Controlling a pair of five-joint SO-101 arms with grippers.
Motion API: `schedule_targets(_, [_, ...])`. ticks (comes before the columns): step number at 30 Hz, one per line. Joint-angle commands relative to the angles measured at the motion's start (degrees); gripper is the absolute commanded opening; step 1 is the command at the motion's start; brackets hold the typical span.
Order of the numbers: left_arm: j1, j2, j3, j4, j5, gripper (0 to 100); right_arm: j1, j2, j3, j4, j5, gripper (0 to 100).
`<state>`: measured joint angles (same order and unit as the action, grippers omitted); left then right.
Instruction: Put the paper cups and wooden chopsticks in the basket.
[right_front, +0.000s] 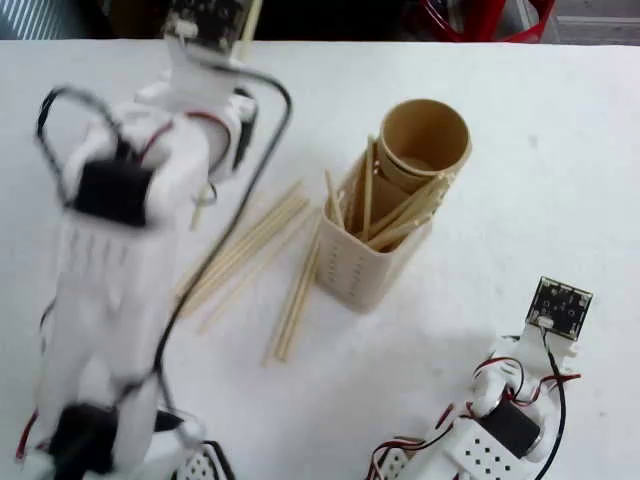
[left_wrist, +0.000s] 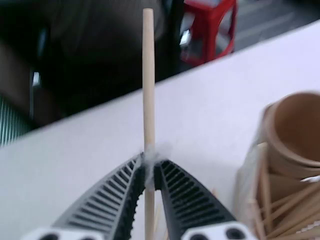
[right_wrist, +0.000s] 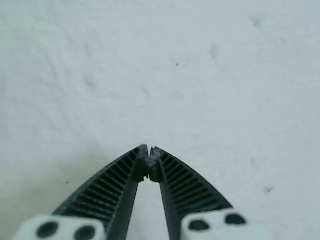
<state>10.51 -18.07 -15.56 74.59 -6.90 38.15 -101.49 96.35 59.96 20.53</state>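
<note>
A cream basket (right_front: 365, 265) stands mid-table with stacked paper cups (right_front: 425, 140) and several chopsticks inside. More wooden chopsticks (right_front: 245, 250) lie loose on the table to its left. My left gripper (left_wrist: 149, 162) is raised above the table, shut on a single wooden chopstick (left_wrist: 148, 75) that stands upright between the fingers; the basket (left_wrist: 255, 190) and cups (left_wrist: 295, 130) lie to one side of it. The left arm (right_front: 130, 250) stretches up the left of the high view. My right gripper (right_wrist: 149, 156) is shut with nothing in it, over bare table, at the front right (right_front: 520, 400).
The table is white (right_front: 560, 180), with open room on the right and at the back. A red object (right_front: 480, 20) sits beyond the far edge.
</note>
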Motion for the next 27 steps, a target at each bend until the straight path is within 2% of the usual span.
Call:
schedule_targets(1, [13.1, -16.6, -0.4, -7.4, 0.2, 2, 0.4, 0.2, 0.6, 0.1, 0.5, 1.8])
schedule_targets(10, [26.9, -15.8, 4.6, -21.6, -0.1, 2, 0.5, 0.2, 0.6, 0.1, 0.5, 1.8])
schedule_targets(15, [32.2, -12.4, 13.1, -33.4, -8.6, 2, 0.5, 0.2, 0.6, 0.1, 0.5, 1.8])
schedule_targets(20, [32.5, -9.7, 18.5, -39.6, -8.6, 2, 0.5, 0.2, 0.6, 0.1, 0.5, 1.8])
schedule_targets(24, [30.2, -7.3, 18.5, -40.2, -8.6, 3, 0.5, 0.2, 0.6, 0.1, 0.5, 1.8])
schedule_targets(27, [29.1, -5.8, 18.6, -39.7, -8.5, 7, 0.5, 0.2, 0.6, 0.1, 0.5, 1.8])
